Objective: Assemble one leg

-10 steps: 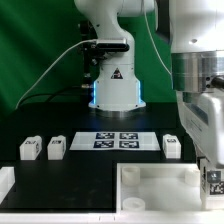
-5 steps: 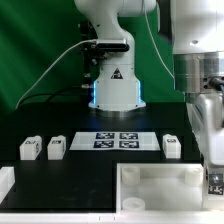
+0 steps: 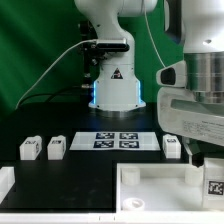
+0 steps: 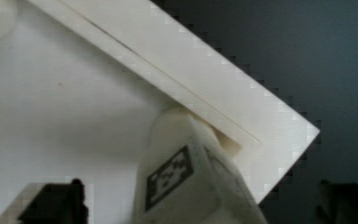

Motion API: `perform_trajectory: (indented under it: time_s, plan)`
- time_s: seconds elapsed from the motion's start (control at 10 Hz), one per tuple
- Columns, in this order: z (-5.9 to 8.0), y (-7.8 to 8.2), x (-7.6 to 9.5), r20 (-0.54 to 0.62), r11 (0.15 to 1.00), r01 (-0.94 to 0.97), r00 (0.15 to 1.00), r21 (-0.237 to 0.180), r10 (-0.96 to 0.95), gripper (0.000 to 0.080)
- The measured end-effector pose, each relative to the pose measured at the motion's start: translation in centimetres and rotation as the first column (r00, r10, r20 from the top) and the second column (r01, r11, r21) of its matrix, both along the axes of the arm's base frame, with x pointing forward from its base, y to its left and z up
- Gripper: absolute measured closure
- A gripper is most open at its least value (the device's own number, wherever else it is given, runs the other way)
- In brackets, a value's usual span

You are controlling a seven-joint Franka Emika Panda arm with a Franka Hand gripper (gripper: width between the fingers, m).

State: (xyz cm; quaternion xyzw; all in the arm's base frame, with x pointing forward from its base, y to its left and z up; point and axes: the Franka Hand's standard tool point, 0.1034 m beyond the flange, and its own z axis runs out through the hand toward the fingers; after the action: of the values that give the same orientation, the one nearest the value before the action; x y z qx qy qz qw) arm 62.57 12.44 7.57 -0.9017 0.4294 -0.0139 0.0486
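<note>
A leg (image 3: 213, 186), a small white post with a black-and-white tag, stands at the near corner of the large white rimmed panel (image 3: 150, 178) on the exterior view's right. My gripper (image 3: 207, 158) hangs just above it. In the wrist view the leg (image 4: 190, 160) rises from the panel's corner (image 4: 87, 110) between my two dark fingers (image 4: 51, 202), which stand wide apart and clear of it. The gripper (image 4: 197, 206) is open. Three more legs stand on the black table: two on the exterior view's left (image 3: 29, 148) (image 3: 56, 147) and one at the right (image 3: 171, 146).
The marker board (image 3: 118, 140) lies in the middle of the table in front of the robot base (image 3: 113, 90). A white bracket (image 3: 5, 182) sits at the near edge on the exterior view's left. A green backdrop stands behind.
My gripper has opened over the panel's corner. The leg stays standing there, now uncovered with its tag showing.
</note>
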Motion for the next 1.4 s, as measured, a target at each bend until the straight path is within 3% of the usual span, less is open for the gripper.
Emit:
perform_trajectory:
  time_s: [0.2,0.5,0.7,0.9,1.0,1.2,1.4]
  plan:
    - [-0.1,-0.3,0.1,0.015,0.963,-0.268,0.963,-0.032,0.268,0.0151]
    - [0.1,-1.2,1.4,-0.002,0.694,-0.71,0.699,-0.122,0.715,0.0151]
    - [0.1,-1.2,1.4,-0.001,0.719,-0.685,0.724,-0.12,0.689,0.0151]
    - [0.1,-1.2,1.4,0.002,0.747,-0.655,0.751,-0.115,0.66,0.0401]
    - [0.1,-1.1,1.3,0.01,0.835,-0.542,0.838,-0.099,0.545,0.0508]
    - [0.0,-1.1,1.3,0.011,0.916,-0.393,0.919,-0.084,0.395,0.0508]
    - [0.0,-1.5,1.2,-0.01,0.998,-0.022,1.0,-0.051,0.021,0.0508]
